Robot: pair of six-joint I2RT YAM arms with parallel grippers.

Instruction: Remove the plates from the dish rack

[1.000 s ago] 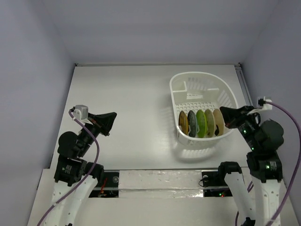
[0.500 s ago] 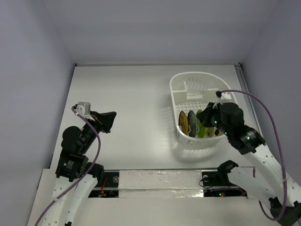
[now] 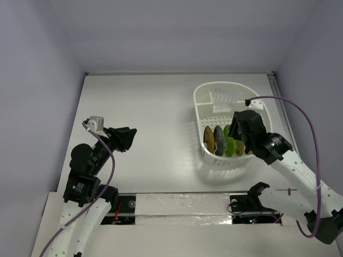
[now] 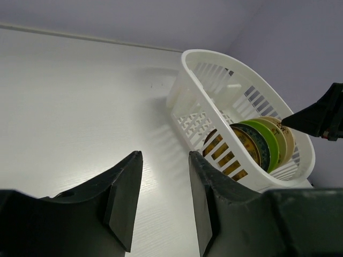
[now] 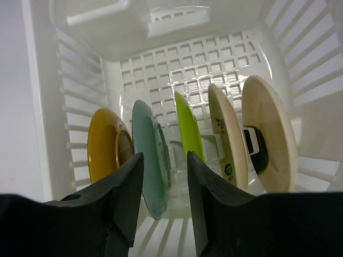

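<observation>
Nearest the bases, the left gripper (image 3: 124, 137) hangs over the near left of the table (image 3: 150, 101). Its jaws are parted by a narrow gap and hold nothing. The right gripper (image 5: 163, 158) is poised above the plates (image 4: 252, 144), jaws moderately apart and empty. Their gap frames the blue-green plate (image 5: 150, 160) and the lime plate (image 5: 187, 128).

Five plates stand on edge in a close row at the near end of the dish rack (image 3: 220, 83). None lies on the table.

Assessment: this is the approach for a first pick, and unloading has not begun. The next move calls for a descent that takes one rim only, since the neighbouring plates crowd it.

The surface is a plain white tabletop. Pale lilac walls (image 3: 171, 32) enclose three sides.
</observation>
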